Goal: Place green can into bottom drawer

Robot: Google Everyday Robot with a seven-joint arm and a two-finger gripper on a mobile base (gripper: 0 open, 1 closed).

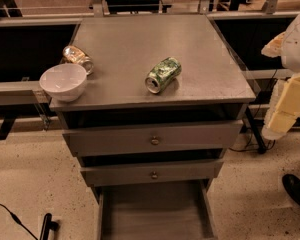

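The green can (163, 75) lies on its side on the grey cabinet top (140, 39), right of centre, with its silver end facing the front edge. The bottom drawer (152, 211) is pulled open below and shows a bare grey floor. My gripper (286, 109), a pale yellow part under the white arm, hangs off the cabinet's right side. It is well apart from the can and holds nothing that I can see.
A white bowl (63, 81) sits at the top's front left corner with a gold-brown can (78, 58) lying behind it. Two upper drawers with brass knobs (154, 140) are slightly open. A black shoe (297, 191) is on the floor at right, and a cable (10, 216) at left.
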